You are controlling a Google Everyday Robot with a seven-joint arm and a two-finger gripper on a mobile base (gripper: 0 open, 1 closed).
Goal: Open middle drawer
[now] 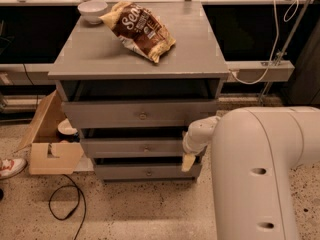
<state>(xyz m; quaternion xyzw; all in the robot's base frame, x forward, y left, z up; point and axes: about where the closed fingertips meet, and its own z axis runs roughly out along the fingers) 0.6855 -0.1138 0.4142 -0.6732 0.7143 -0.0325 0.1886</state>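
One camera only, set above and in front of the table (100, 56), looking down and forward at its top and its drawer fronts — high enough to take in the whole top, near enough that the table fills the middle. The robot's arm (260, 149) bulks large just right of the table, closest to the lens, reaching toward the table's front; the gripper (189, 160) sits by the right end of the middle drawer (130, 147).
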